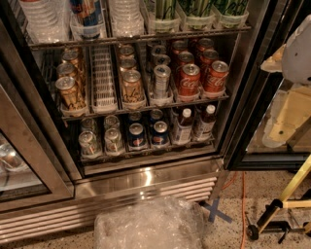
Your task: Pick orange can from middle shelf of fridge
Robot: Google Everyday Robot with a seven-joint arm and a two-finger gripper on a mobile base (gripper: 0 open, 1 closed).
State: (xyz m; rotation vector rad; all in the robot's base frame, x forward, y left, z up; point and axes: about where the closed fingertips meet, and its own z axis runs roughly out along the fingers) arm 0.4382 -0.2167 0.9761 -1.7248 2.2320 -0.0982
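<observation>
The gripper (284, 121) is seen at the right edge of the frame as a pale, cream-coloured, blurred shape hung in front of the dark door frame, well apart from the cans. Whether it is spread or closed cannot be told; nothing is seen held in it.

To its left, the fridge (146, 177) is shown with brushed stainless steel framing and a louvred steel grille (121, 204) at its base. The middle shelf (104, 111), a wire rack with a steel front rail, is divided into white ribbed plastic lanes. The orange can (131, 86), a brownish-orange cylinder with dark lettering and a silver lid, is stood upright at the front of a lane left of centre, with similar cans queued behind it. More cans of the same colour (69, 92) are held in the far left lane. Just right of the orange can a silver-grey can (162, 80) is placed, and beyond it two lanes of red Coca-Cola cans (189, 80).

On the shelf above, clear ridged plastic bottles (41, 19) and clear cups with green contents (194, 12) are kept. Below, silver cans (90, 142), blue cans (137, 136) and white-capped bottles (183, 125) are lined up.

At the lower centre, crumpled clear plastic wrap (146, 226) is laid on the speckled floor (228, 233).
</observation>
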